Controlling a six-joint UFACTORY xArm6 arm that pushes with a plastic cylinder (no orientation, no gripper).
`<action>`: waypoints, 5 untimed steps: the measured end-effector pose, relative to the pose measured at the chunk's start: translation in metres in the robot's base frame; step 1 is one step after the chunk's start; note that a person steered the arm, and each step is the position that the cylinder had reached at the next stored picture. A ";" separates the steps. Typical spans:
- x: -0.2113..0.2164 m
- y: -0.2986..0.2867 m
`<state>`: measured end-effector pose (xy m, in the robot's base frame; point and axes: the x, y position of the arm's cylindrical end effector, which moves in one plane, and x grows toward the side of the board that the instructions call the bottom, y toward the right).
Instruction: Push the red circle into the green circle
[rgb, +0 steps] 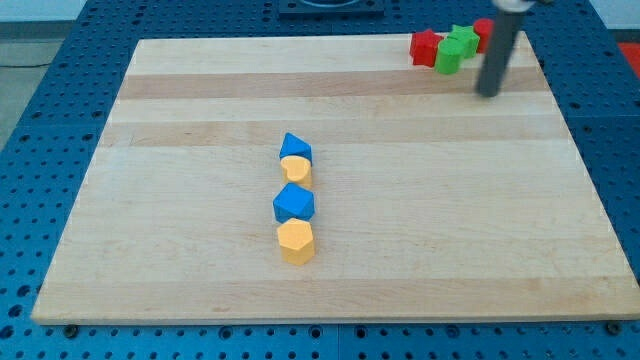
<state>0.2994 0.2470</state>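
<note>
The red circle (482, 33) sits at the view's top right corner of the wooden board, partly hidden behind my rod. A green block that looks round (447, 60) lies just to its lower left, touching a green star (462, 40). A red star (426, 47) touches the green pair on their left. My tip (488, 93) rests on the board below and slightly right of the red circle, to the right of the green round block and apart from it.
A column of blocks stands in the board's middle: a blue block (295, 149), a yellow round block (296, 170), a blue block (294, 203) and a yellow hexagon (296, 241). The board's right edge (560, 110) is near my tip.
</note>
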 end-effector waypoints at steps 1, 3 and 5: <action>-0.055 0.067; -0.109 0.078; -0.108 0.004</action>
<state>0.1915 0.2510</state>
